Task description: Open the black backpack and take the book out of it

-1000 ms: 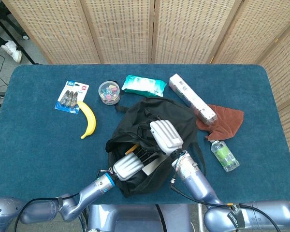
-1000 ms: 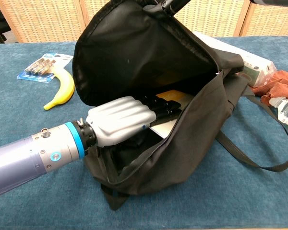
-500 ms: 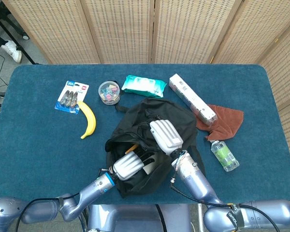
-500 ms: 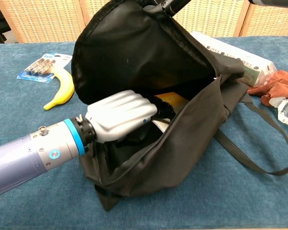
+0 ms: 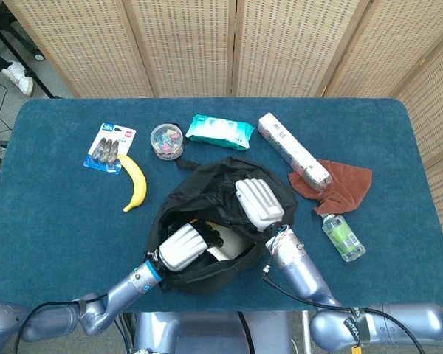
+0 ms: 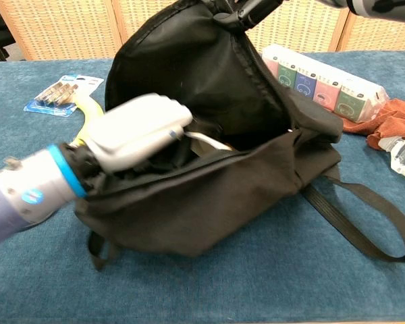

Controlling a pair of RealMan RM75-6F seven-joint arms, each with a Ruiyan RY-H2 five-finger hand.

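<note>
The blue table [image 5: 52, 221] is bearing the black backpack [image 6: 209, 202], which is lying open in the middle near my edge. My right hand [image 5: 259, 205] is gripping its upper flap and holding the mouth wide. My left hand [image 6: 138, 128] is reaching inside, fingers hidden; I cannot tell whether they are grasping the book [image 5: 220, 249], whose pale edge is showing inside.

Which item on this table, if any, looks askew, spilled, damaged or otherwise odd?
Nothing is spilled or damaged. The only oddity is the black backpack: it lies slumped and gaping while the right hand lifts its upper flap and the left hand reaches inside. The brown cloth lies crumpled beside the long box.
</note>
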